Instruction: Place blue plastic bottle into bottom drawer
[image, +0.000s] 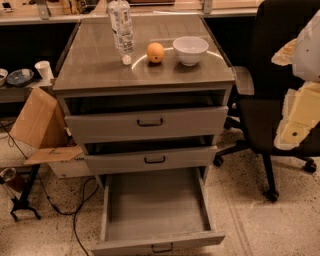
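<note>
The blue plastic bottle (121, 27) is on the grey cabinet top (95, 65), at the back left, with its white cap pointing toward the front edge. The bottom drawer (155, 210) is pulled far out and its plain grey inside holds nothing. My gripper (296, 117) shows as white and pale yellow parts at the right edge of the view. It is well to the right of the cabinet, in front of the chair, and far from the bottle. It holds nothing that I can see.
An orange (155, 52) and a white bowl (190, 49) sit right of the bottle. The two upper drawers (150, 122) stand slightly open. A black office chair (275, 75) is at the right. A cardboard box (40, 125), a stand and cables are on the floor at the left.
</note>
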